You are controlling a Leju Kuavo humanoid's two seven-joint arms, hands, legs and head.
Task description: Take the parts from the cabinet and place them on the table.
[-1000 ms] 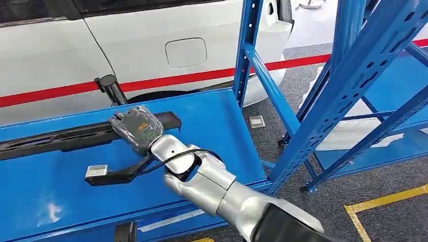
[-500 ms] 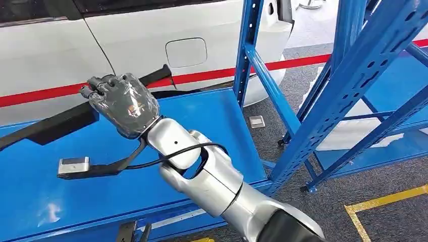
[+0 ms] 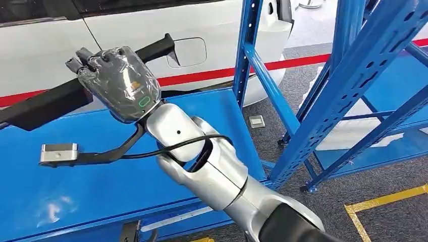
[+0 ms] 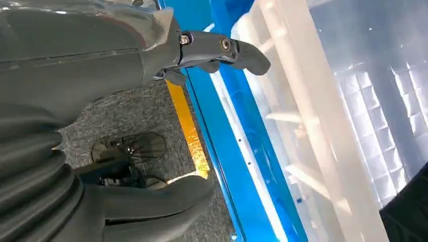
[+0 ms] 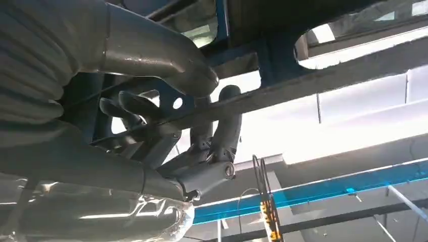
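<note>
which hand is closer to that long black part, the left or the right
Right. The right hand grips the long black part, lifted above the blue shelf. The left hand hangs low beside a white crate, holding nothing.

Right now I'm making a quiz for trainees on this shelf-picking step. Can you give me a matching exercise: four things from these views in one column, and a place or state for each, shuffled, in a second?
Things:
1. long black part
2. right hand
3. left hand
4. blue shelf

Places or states:
A. holds nothing, beside a blue edge above grey carpet
B. bare surface, under the raised arm
C. lifted off the shelf, tilted, in front of the white car
D. grips the part from below

Pairs: 1-C, 2-D, 3-A, 4-B
</note>
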